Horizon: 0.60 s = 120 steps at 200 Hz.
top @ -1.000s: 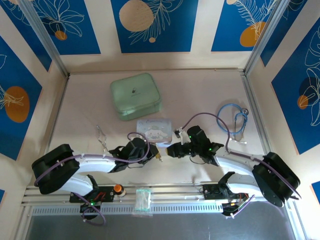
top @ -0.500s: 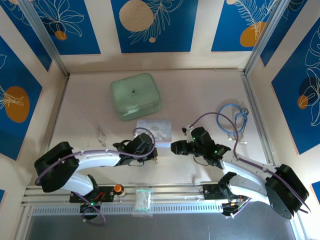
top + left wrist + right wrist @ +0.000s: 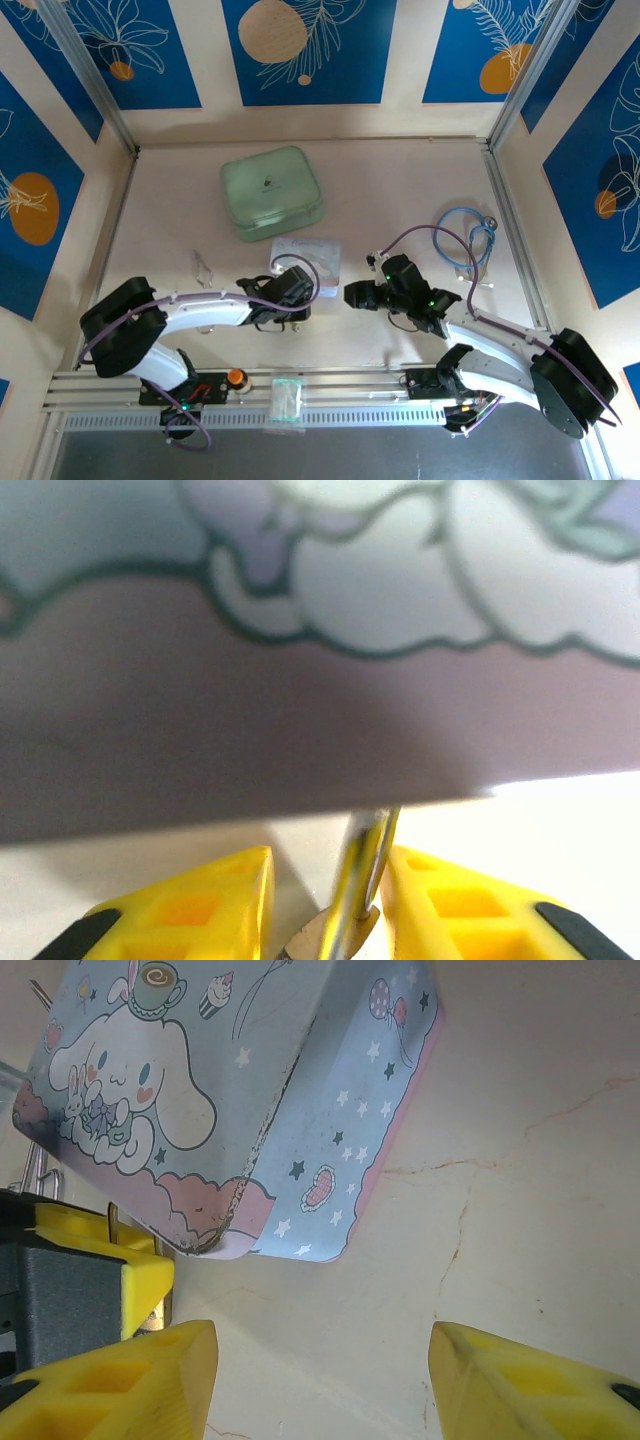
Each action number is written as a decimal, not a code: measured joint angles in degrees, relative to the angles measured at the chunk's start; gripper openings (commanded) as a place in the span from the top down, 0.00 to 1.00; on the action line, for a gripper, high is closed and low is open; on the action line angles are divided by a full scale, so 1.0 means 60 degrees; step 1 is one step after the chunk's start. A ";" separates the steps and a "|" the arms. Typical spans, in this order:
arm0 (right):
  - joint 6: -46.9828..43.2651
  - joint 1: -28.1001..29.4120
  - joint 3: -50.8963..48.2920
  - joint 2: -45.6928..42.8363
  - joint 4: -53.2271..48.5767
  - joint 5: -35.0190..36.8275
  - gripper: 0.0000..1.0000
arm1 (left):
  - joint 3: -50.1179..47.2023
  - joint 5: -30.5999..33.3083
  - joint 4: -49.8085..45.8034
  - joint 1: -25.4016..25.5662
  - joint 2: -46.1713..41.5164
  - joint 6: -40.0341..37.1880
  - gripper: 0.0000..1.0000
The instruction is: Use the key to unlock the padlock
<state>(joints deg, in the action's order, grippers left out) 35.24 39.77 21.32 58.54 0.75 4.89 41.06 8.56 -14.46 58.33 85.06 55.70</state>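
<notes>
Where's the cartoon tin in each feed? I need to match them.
Top external: tin at picture centre.
Left wrist: across the upper half, very close.
Right wrist: upper left, bunny lid showing.
Shared landmark: left gripper at the tin's near edge.

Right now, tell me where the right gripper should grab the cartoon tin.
Likely from above, jaws spanning the cartoon tin the short way, on its straight side walls: it lies flat, picture up; its rounded corners would slip. The right gripper is open.
</notes>
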 measured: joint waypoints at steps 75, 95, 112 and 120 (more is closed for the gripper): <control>0.0087 0.0000 -0.0153 0.0000 0.0135 0.0193 0.42 | 0.0696 0.1198 -0.0892 0.0867 0.0605 -0.0127 0.69; 0.0135 0.0000 -0.0208 0.0000 0.0189 0.0197 0.42 | 0.0867 0.1388 -0.1053 0.0980 0.0769 -0.0131 0.70; 0.0146 0.0000 -0.0266 -0.0047 0.0222 0.0208 0.42 | 0.1151 0.1712 -0.1479 0.1202 0.0929 -0.0157 0.73; 0.0164 0.0000 -0.0299 -0.0087 0.0229 0.0233 0.43 | 0.1297 0.1858 -0.1716 0.1319 0.0998 -0.0211 0.75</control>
<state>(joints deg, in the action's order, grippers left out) 36.23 39.77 19.53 58.02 2.13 6.28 48.84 19.70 -24.75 66.24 91.05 54.43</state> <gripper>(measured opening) 0.577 0.273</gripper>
